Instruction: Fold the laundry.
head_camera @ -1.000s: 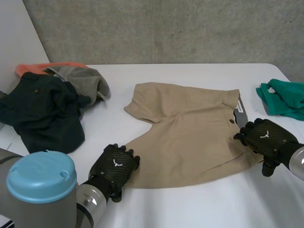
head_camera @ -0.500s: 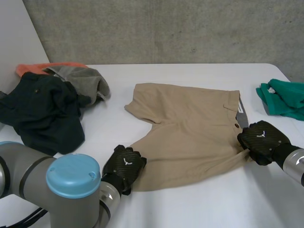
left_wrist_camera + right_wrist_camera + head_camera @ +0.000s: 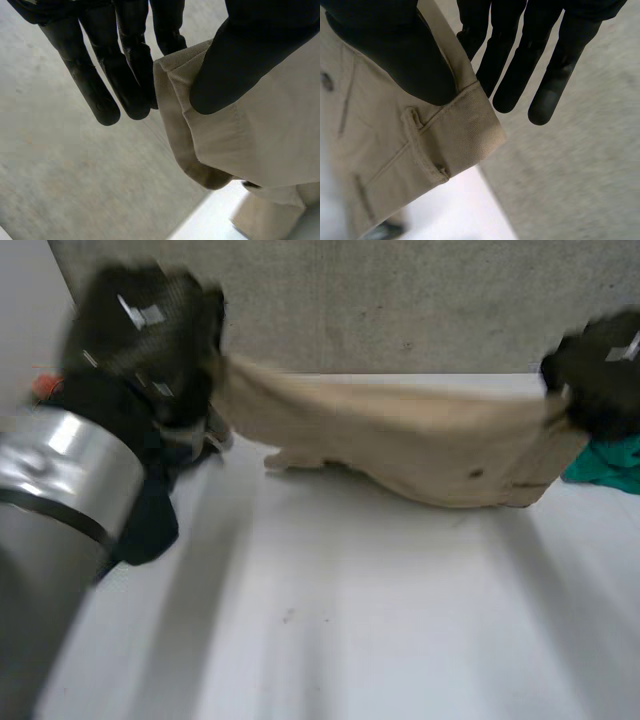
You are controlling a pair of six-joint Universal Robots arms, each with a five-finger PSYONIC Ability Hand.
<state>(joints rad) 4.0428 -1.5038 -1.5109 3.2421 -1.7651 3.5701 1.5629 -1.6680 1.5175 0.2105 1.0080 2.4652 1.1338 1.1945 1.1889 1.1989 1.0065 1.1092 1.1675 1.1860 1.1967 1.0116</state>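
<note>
The beige shorts (image 3: pixel 400 445) hang stretched in the air between my two hands, with their lower part still trailing on the white table (image 3: pixel 340 620). My left hand (image 3: pixel 150 325) is raised high and pinches a leg hem of the shorts (image 3: pixel 200 145) between thumb (image 3: pixel 240 60) and straight fingers (image 3: pixel 125 75). My right hand (image 3: pixel 600 365) is lifted too and pinches the waistband corner (image 3: pixel 445 135) under its thumb (image 3: pixel 395 50), with a belt loop and a button visible below.
A pile of dark, grey and orange clothes (image 3: pixel 150 510) lies behind my left arm at the table's far side. A green garment (image 3: pixel 610 465) lies under my right hand. A concrete wall (image 3: pixel 400 300) stands behind the table.
Both hands closed on the shorts, left on the leg hem, right on the waistband, and lifted them off the table, stretching them between them.
</note>
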